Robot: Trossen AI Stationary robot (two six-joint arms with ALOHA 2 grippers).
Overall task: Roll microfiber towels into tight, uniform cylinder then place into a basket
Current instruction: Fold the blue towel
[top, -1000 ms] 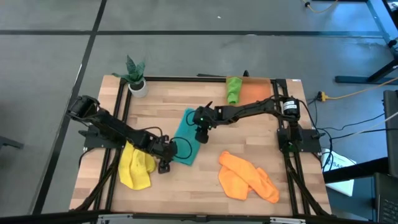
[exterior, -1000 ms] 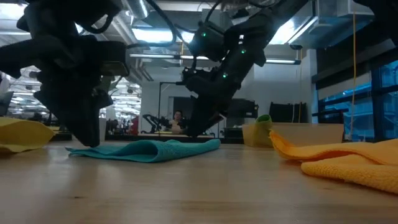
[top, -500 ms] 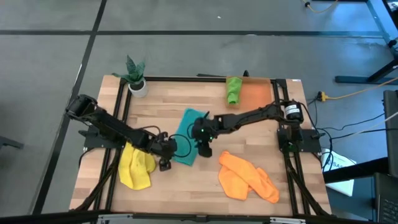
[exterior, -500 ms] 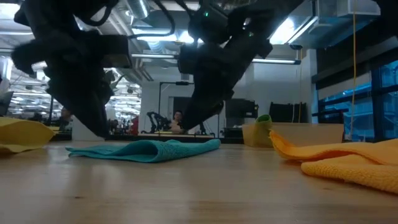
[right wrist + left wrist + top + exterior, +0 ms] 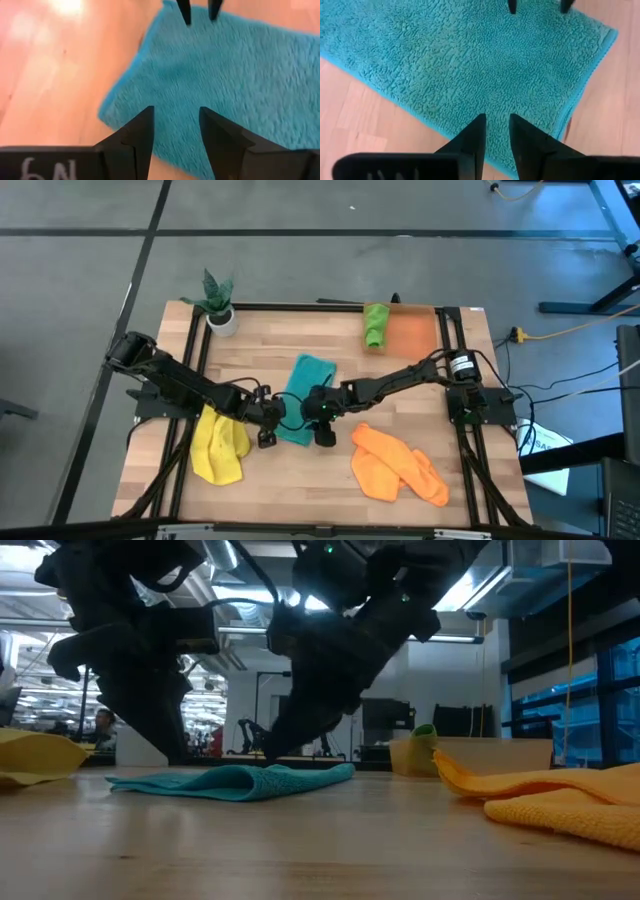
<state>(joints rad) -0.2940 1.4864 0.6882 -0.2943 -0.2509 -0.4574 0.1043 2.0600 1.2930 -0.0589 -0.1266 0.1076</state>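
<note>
The teal towel [image 5: 303, 385] lies spread flat on the wooden table, slightly humped in the low view [image 5: 235, 780]. My left gripper [image 5: 496, 120] stands open by a narrow gap over the towel's near left corner [image 5: 266, 436]. My right gripper [image 5: 176, 112] stands open over the towel's near right corner [image 5: 325, 434]. Neither has cloth between its fingers. A yellow towel [image 5: 218, 448] lies crumpled at the near left, an orange towel [image 5: 400, 465] at the near right. A rolled green towel [image 5: 375, 325] lies in the orange basket [image 5: 412, 330] at the far edge.
A small potted plant [image 5: 218, 305] stands at the table's far left corner. Bare wood shows between the teal towel and the basket and along the near edge between the yellow and orange towels. In the low view the room shows behind the table.
My right gripper has swung from over the teal towel's middle toward the table's near edge, ending above the towel's near right corner. The towel lies as it did.
</note>
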